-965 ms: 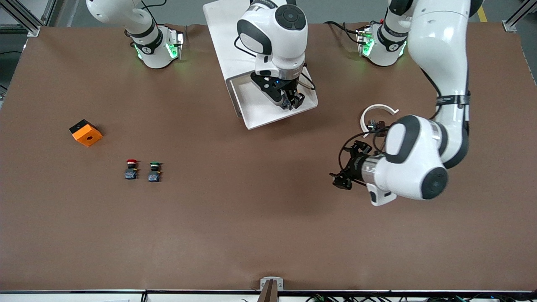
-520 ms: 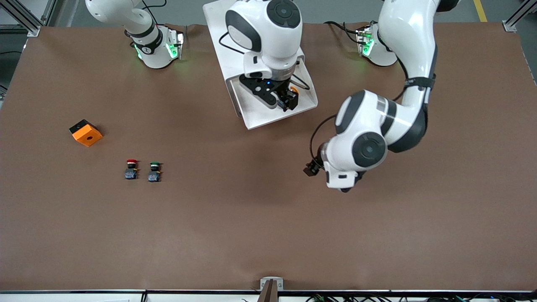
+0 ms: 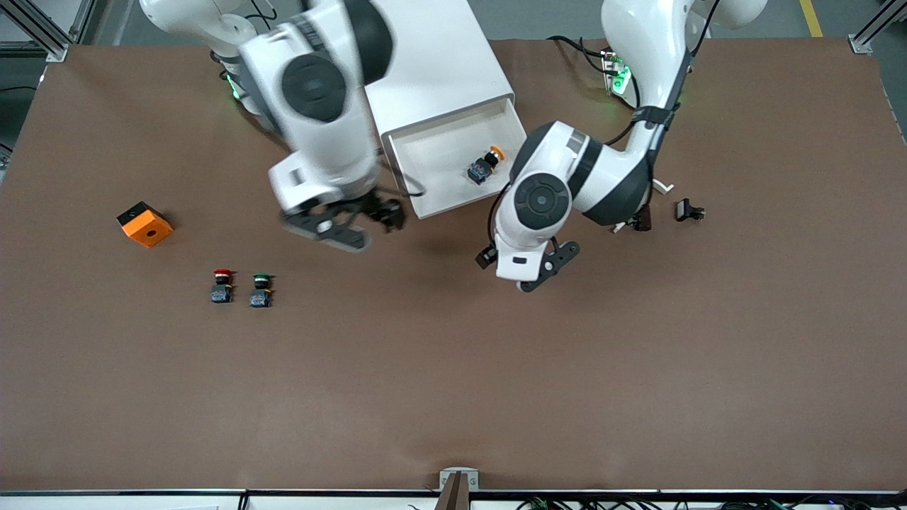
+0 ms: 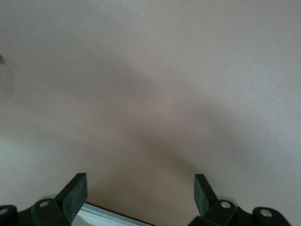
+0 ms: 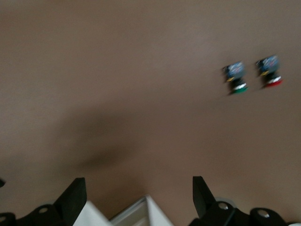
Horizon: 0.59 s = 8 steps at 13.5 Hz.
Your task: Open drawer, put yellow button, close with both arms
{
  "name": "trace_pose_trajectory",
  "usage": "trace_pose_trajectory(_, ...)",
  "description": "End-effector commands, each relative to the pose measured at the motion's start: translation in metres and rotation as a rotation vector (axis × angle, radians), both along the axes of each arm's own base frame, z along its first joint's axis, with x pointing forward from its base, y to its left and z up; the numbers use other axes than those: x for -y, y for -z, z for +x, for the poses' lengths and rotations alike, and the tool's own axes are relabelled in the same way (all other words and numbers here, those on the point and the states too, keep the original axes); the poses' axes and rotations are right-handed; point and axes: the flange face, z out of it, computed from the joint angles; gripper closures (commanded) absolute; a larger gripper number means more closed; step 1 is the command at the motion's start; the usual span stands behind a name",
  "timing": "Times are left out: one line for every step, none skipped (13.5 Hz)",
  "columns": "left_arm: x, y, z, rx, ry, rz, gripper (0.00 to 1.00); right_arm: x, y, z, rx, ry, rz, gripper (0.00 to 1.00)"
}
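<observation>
Robotics lab: two arms (image 3: 567, 184) bolted to brown-covered table (image 3: 453, 382), aluminium frame (image 3: 32, 25), cabling.

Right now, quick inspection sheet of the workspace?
Surface: brown table, bare at its middle.
Job's things: drawer open; yellow button lies in it.
Clutter: red button, green button, orange block, small black parts.
Grippers: left gripper open, empty, over bare table; right gripper open, empty, over the drawer's corner.
Cables: black cable by the left arm's base.
Surroundings: metal frame posts.
</observation>
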Motion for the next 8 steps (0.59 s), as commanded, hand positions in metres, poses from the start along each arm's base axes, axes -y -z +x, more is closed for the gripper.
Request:
trace_pose_trajectory(0.011,-0.018,-0.035,0.021,0.070,-0.003,0.00,0.079,-0.017,0.022,-0.048,-0.102,0.017,0.00)
trace_pose_trajectory(0.015,-0.019,-0.048,0.014,0.085,-0.003,0.00,0.103,-0.021,0.027,-0.066,-0.143,0.021,0.00)
trace_pose_trajectory(0.022,-0.018,-0.065,0.001,0.109,0.002,0.00,0.129,-0.024,0.032,-0.078,-0.165,0.025,0.00)
trace_pose_trajectory(0.032,-0.012,-0.088,-0.016,0.143,0.014,0.00,0.158,-0.026,0.038,-0.093,-0.184,0.031,0.00)
trace_pose_trajectory(0.041,-0.008,-0.103,-0.026,0.169,0.021,0.00,0.188,-0.025,0.043,-0.122,-0.231,0.039,0.00)
trace_pose_trajectory(0.046,-0.003,-0.114,-0.035,0.187,0.030,0.00,0.213,-0.024,0.046,-0.145,-0.265,0.043,0.00)
trace_pose_trajectory(0.058,-0.002,-0.127,-0.036,0.211,0.032,0.00,0.241,-0.024,0.047,-0.168,-0.271,0.051,0.00)
trace_pose_trajectory(0.067,-0.001,-0.140,-0.038,0.229,0.034,0.00,0.265,-0.023,0.049,-0.178,-0.255,0.060,0.00)
